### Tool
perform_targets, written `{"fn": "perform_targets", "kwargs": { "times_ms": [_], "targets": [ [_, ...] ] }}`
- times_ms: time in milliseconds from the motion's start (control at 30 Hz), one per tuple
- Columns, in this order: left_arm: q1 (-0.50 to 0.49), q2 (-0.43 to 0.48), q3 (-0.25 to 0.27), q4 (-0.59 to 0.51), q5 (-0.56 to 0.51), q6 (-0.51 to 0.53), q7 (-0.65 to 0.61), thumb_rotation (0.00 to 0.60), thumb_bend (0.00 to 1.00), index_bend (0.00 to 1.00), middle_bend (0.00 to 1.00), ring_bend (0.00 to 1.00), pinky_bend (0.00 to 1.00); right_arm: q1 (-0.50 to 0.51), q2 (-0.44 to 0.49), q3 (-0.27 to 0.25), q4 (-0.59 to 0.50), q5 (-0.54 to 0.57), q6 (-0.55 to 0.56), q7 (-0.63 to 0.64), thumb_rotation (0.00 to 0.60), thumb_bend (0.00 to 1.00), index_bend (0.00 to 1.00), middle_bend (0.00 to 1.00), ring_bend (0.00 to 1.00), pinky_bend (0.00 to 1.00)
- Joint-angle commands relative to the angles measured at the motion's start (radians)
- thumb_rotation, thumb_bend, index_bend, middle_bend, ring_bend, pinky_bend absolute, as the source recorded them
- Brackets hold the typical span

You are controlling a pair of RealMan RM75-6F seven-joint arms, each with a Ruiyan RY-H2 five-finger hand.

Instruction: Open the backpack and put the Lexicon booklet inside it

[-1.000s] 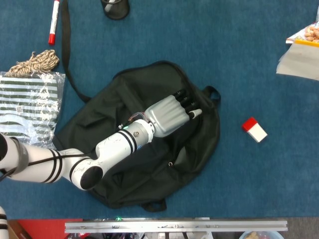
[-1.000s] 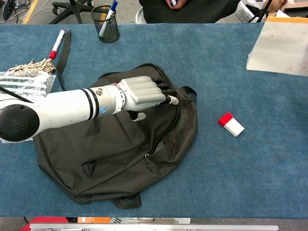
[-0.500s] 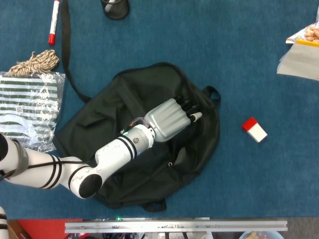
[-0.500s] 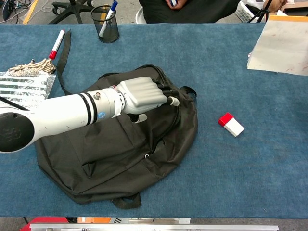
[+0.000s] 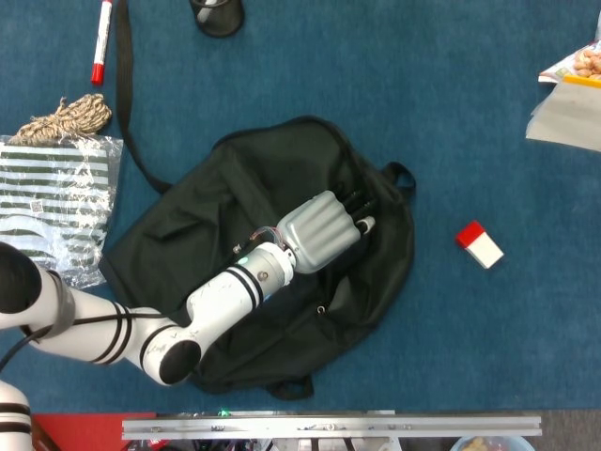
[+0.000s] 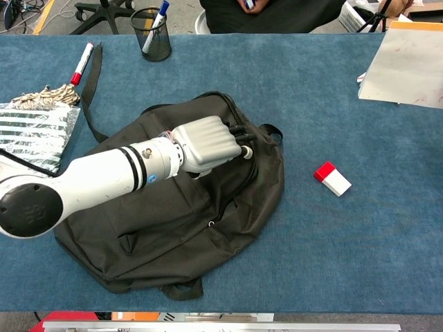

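The black backpack [image 5: 263,169] [image 6: 173,228] lies flat in the middle of the blue table. My left hand [image 5: 319,230] [image 6: 208,142] rests on its upper right part, back of the hand up. Its fingers are curled in on the zipper line near the top carry loop [image 5: 402,175]. The zipper pull itself shows below the hand. A white flat sheet or booklet [image 6: 405,66] [image 5: 568,117] lies at the far right; no title is readable on it. My right hand shows in neither view.
A red and white box [image 5: 480,245] [image 6: 332,179] lies right of the backpack. At the left are a striped item in a plastic bag [image 5: 52,202], a rope bundle [image 5: 66,117], a red marker [image 5: 100,42] and the backpack's strap [image 5: 127,103]. A mesh pen cup [image 6: 152,34] stands at the back.
My left hand has slid a little toward me along the zipper line, and the arm has swung lower. The white sheet at the far right has shifted slightly right.
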State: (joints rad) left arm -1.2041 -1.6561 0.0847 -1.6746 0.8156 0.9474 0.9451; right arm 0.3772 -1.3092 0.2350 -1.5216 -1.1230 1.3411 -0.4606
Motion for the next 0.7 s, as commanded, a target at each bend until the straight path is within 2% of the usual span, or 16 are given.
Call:
{"fn": "perform_targets", "kwargs": {
  "times_ms": [33, 167, 400, 567, 700],
  "targets": [
    [0.014, -0.025, 0.021, 0.0, -0.019, 0.043, 0.061, 0.6, 0.42, 0.33, 0.02, 0.15, 0.27, 0.0, 0.0, 0.0, 0.0, 0.0, 0.0, 0.001, 0.6, 0.52, 0.77, 0.56, 0.42, 0.55],
    [0.023, -0.035, 0.026, -0.009, -0.031, 0.072, 0.102, 0.6, 0.42, 0.39, 0.08, 0.22, 0.33, 0.001, -0.001, 0.0, -0.002, -0.003, 0.001, 0.002, 0.6, 0.52, 0.77, 0.56, 0.42, 0.55],
    [0.049, -0.007, 0.008, -0.033, -0.013, 0.095, 0.081, 0.6, 0.47, 0.55, 0.29, 0.41, 0.47, -0.005, 0.006, -0.004, -0.011, -0.009, 0.004, 0.009, 0.6, 0.52, 0.78, 0.56, 0.42, 0.55],
    [0.078, 0.044, 0.001, -0.061, 0.03, 0.112, 0.033, 0.6, 0.47, 0.57, 0.47, 0.51, 0.56, -0.007, 0.012, -0.009, -0.033, -0.028, -0.003, 0.044, 0.6, 0.52, 0.79, 0.57, 0.43, 0.56],
    [0.109, 0.101, -0.005, -0.101, 0.08, 0.132, -0.024, 0.6, 0.47, 0.57, 0.5, 0.54, 0.59, -0.002, 0.028, -0.012, -0.069, -0.043, -0.027, 0.082, 0.6, 0.52, 0.79, 0.57, 0.43, 0.57]
  ]
}}
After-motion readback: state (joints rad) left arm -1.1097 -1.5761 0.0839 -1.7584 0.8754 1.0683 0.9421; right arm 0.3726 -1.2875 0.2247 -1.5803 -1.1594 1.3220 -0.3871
